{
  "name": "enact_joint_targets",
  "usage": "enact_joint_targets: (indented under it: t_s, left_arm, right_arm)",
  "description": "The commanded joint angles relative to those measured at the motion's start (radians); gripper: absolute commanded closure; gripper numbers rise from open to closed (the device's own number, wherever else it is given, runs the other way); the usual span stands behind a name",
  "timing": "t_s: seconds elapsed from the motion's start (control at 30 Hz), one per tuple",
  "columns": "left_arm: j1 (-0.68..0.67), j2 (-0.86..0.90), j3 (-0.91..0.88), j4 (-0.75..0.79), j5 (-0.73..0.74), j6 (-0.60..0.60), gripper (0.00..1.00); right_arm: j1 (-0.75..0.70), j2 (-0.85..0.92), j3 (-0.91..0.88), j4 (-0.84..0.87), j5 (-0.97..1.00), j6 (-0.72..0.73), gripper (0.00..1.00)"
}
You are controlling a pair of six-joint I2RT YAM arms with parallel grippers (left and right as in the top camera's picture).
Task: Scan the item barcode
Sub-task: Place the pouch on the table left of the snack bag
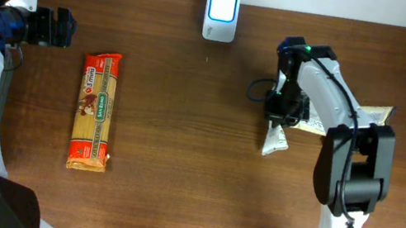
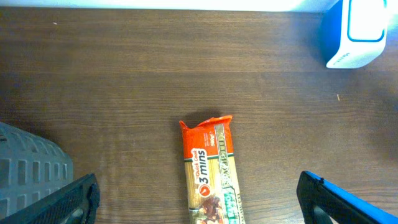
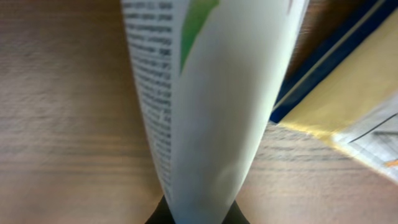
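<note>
Finding one, grip. My right jaws are pinching the white soft-film packet with black print and a green mark (image 3: 205, 93) by its middle, pressed nearly together on the thin film. The packet is sitting right of centre, well apart from the white rounded scanner with the lit window (image 1: 221, 15) at the table's far edge. I cannot tell whether either end is touching the table. My left jaws are standing spread wide and empty at the far left.

Finding two, risks. The hold is on a narrow strip of slick film, so I am judging that a quick swing could let the packet slide out. The film is limp and could curl away from the scanner. I am not seeing a barcode on either face. The flat yellow and dark blue package (image 1: 370, 117) is lying just beside the packet and could snag.

Finding three, surroundings. The dark brown wood-grain table (image 1: 177, 168) is looking smooth. A long orange pasta packet (image 1: 94, 112) is lying flat at the left. Only a pale strip is showing beyond the far edge.
</note>
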Motion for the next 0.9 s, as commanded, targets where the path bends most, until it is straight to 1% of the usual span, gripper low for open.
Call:
enact_joint_targets:
  t_s: [0.0, 0.03, 0.1, 0.13, 0.17, 0.2, 0.23, 0.27, 0.33, 0.4, 0.43, 0.47, 0.5, 0.57, 0.6, 0.63, 0.7, 0.73, 0.77, 0.8, 0.87]
  left_arm:
    - [0.007, -0.021, 0.005, 0.000, 0.008, 0.016, 0.01]
    - [0.007, -0.021, 0.005, 0.000, 0.008, 0.016, 0.01]
    - [0.007, -0.021, 0.005, 0.000, 0.008, 0.016, 0.01]
    - [0.007, -0.021, 0.005, 0.000, 0.008, 0.016, 0.01]
    - [0.007, -0.021, 0.005, 0.000, 0.008, 0.016, 0.01]
    - [0.007, -0.021, 0.005, 0.000, 0.008, 0.016, 0.01]
    - [0.007, -0.021, 0.005, 0.000, 0.008, 0.016, 0.01]
    - [0.007, -0.021, 0.005, 0.000, 0.008, 0.016, 0.01]
    - [0.007, -0.021, 0.005, 0.000, 0.008, 0.016, 0.01]
    - [0.007, -0.021, 0.005, 0.000, 0.008, 0.016, 0.01]
    - [0.007, -0.021, 0.005, 0.000, 0.008, 0.016, 0.01]
    - [0.007, -0.021, 0.005, 0.000, 0.008, 0.016, 0.01]
    - [0.007, -0.021, 0.005, 0.000, 0.008, 0.016, 0.01]
    - [0.007, -0.021, 0.005, 0.000, 0.008, 0.016, 0.01]
    - [0.007, -0.021, 0.005, 0.000, 0.008, 0.016, 0.01]
    - [0.007, -0.021, 0.005, 0.000, 0.008, 0.016, 0.01]
    - [0.007, -0.021, 0.005, 0.000, 0.008, 0.016, 0.01]
    - [0.007, -0.021, 0.005, 0.000, 0.008, 0.016, 0.01]
    - [0.007, -0.021, 0.005, 0.000, 0.008, 0.016, 0.01]
    - [0.007, -0.021, 0.005, 0.000, 0.008, 0.016, 0.01]
    - [0.007, -0.021, 0.005, 0.000, 0.008, 0.016, 0.01]
  right_arm:
    - [-0.068, -0.018, -0.028, 0.005, 0.006, 0.013, 0.96]
    - [-0.088, -0.018, -0.031, 0.005, 0.021, 0.013, 0.96]
    - [-0.111, -0.018, -0.031, -0.014, 0.069, 0.012, 0.87]
    - [-0.125, -0.018, -0.031, -0.033, 0.075, 0.000, 0.79]
    - [-0.130, -0.018, -0.031, -0.039, 0.074, -0.003, 0.74]
    - [-0.136, -0.018, -0.031, -0.044, 0.074, -0.009, 0.71]
    - [-0.139, -0.018, -0.030, -0.056, 0.074, -0.047, 0.65]
    - [-0.142, -0.018, -0.026, -0.072, 0.074, -0.051, 0.55]
    - [-0.142, -0.018, 0.013, -0.119, 0.074, -0.052, 0.43]
    - [-0.142, -0.019, 0.117, -0.196, 0.074, -0.052, 0.36]
    - [-0.142, -0.018, 0.223, -0.268, 0.074, -0.051, 0.25]
    - [-0.142, -0.018, 0.274, -0.307, 0.074, -0.051, 0.19]
    - [-0.142, -0.019, 0.366, -0.369, 0.065, -0.051, 0.16]
    - [-0.141, -0.019, 0.483, -0.427, 0.000, -0.051, 0.16]
    - [-0.135, -0.018, 0.522, -0.430, -0.052, -0.051, 0.16]
    - [-0.117, -0.018, 0.550, -0.410, -0.140, -0.052, 0.16]
    - [-0.065, -0.017, 0.543, -0.336, -0.256, -0.067, 0.16]
    - [-0.021, -0.017, 0.526, -0.272, -0.311, -0.071, 0.13]
    - [0.026, -0.016, 0.509, -0.203, -0.352, -0.070, 0.07]
    - [0.104, -0.014, 0.475, -0.097, -0.392, -0.048, 0.01]
    - [0.192, -0.010, 0.433, 0.029, -0.391, 0.019, 0.01]
